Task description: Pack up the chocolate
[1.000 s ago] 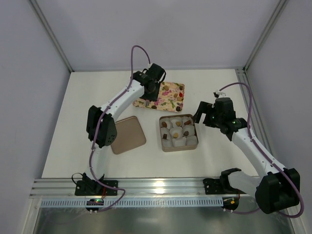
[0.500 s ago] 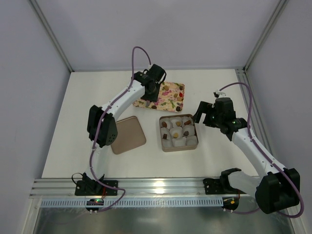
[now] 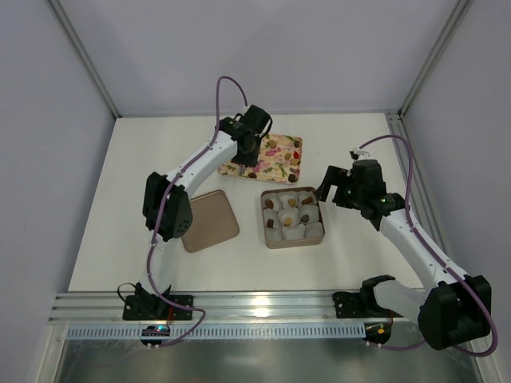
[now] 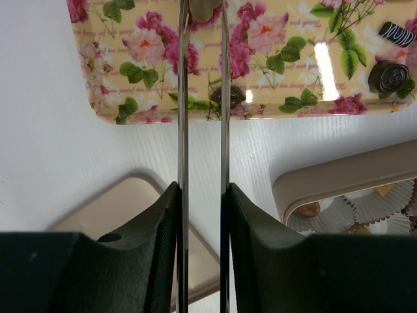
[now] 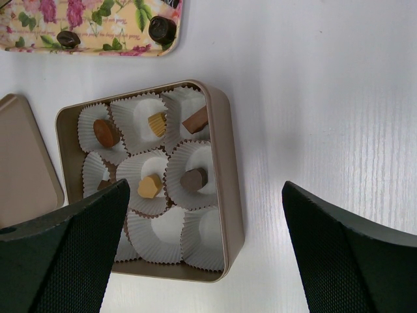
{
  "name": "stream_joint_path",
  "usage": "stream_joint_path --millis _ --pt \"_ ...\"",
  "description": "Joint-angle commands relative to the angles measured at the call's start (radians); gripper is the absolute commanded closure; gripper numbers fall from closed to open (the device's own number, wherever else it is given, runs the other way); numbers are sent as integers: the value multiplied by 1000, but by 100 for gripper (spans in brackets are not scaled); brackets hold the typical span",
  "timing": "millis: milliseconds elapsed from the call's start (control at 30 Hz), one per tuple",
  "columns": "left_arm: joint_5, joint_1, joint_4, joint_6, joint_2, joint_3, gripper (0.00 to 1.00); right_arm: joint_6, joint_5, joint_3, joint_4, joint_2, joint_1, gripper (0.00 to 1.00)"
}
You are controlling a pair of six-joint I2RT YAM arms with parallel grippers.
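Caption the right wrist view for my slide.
Open right gripper hovers over beige square tin of white paper cups, several holding chocolates.

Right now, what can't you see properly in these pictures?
- Left wrist: left gripper tips run off the top edge, so whether they grip anything cannot be told; a finger half hides one chocolate.
- Right wrist: right gripper partly covers the lower-left cups in the box.
- Top: tray chocolate is too small to count.
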Motion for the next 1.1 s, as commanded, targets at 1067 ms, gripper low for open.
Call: stream_joint_path --millis 1067 --pt "59 7 20 -21 -147 -57 74 5 -3 33 25 -21 -5 2"
